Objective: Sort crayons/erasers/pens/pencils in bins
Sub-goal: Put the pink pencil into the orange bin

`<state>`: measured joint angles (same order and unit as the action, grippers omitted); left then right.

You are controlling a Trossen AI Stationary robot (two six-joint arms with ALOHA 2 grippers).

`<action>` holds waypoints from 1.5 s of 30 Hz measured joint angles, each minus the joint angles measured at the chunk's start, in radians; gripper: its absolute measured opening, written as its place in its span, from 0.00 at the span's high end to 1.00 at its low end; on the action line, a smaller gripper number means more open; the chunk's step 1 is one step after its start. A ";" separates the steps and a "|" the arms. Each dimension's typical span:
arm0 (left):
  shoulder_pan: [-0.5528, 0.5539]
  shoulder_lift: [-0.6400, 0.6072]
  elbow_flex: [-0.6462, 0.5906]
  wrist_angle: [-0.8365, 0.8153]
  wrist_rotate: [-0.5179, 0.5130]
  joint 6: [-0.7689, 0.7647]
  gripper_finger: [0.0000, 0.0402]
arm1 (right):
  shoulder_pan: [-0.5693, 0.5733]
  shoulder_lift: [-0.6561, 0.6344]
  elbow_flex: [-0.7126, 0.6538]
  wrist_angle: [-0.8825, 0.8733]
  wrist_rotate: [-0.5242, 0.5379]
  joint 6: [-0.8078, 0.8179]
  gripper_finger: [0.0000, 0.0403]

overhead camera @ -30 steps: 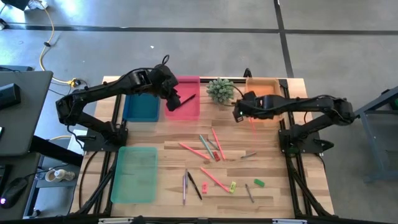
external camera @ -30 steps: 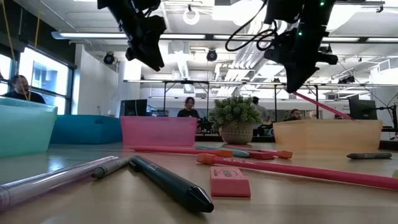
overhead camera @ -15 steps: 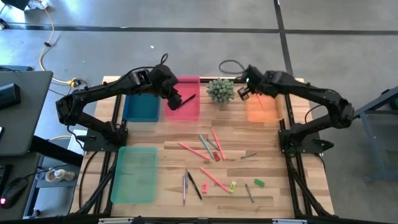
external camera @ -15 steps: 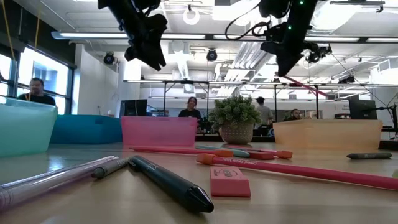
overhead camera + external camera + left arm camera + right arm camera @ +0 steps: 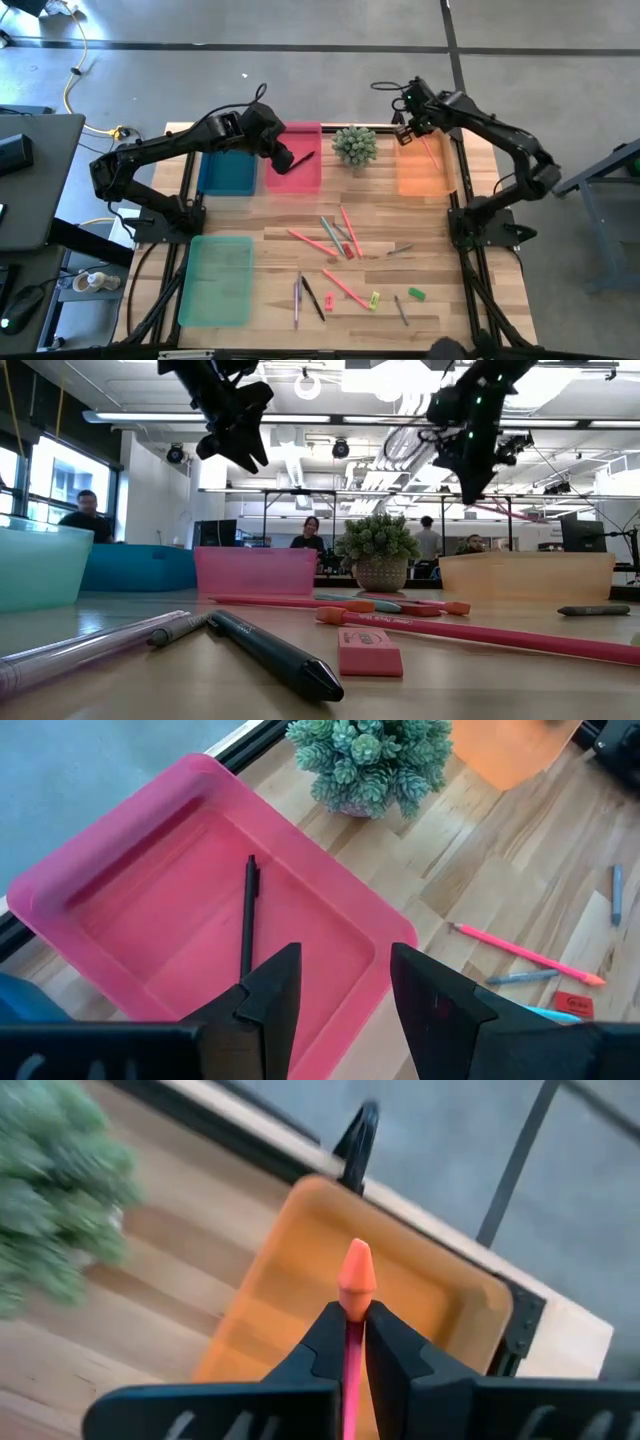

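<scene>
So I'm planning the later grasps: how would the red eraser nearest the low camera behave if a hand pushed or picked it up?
The red eraser lies flat and looks blocky, so it should slide rather than roll. It is small, so probably light. It sits low on the table, so pinching it may need the fingers nearly touching the wood.

L arm: reaches from table's left edge toward the far side, elbow bent, wrist angled down. Left gripper (image 5: pixel 281 157) hangs over the pink bin (image 5: pixel 120 890) w/ fingers (image 5: pixel 265 995) parted, nothing between them, clear of the bin floor.

R arm: base at table's right edge, arched up and over toward the far right corner, forearm running leftward, wrist high. Right gripper (image 5: pixel 415 127) sits above the orange bin (image 5: pixel 420 180), far end. Jaws closed on a pink-red stick (image 5: pixel 354 1295), pinched low on the shaft, tip sticking out past the fingertips. In low view both grippers well above the tabletop.
</scene>
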<state>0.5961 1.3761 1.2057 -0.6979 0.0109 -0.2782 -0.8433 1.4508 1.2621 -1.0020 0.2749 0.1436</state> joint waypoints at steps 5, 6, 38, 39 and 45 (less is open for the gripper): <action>0.000 0.000 0.000 0.000 0.000 -0.010 0.65 | -0.038 0.114 0.000 -0.004 -0.050 -0.048 0.99; 0.000 0.000 0.000 0.000 0.000 -0.010 0.65 | -0.043 0.133 -0.001 -0.007 -0.057 -0.052 0.99; -0.003 0.000 0.000 0.000 0.006 -0.031 0.65 | -0.186 0.369 -0.001 0.049 -0.197 -0.178 0.97; -0.006 0.000 0.000 -0.001 0.008 -0.035 0.65 | -0.187 0.369 -0.001 0.050 -0.197 -0.178 0.96; -0.048 0.000 0.000 -0.053 0.008 -0.068 0.65 | -0.186 0.369 -0.001 0.055 -0.174 -0.175 0.82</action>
<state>0.5484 1.3761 1.2060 -0.7511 0.0189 -0.3461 -1.0292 1.8194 1.2610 -0.9471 0.1005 -0.0316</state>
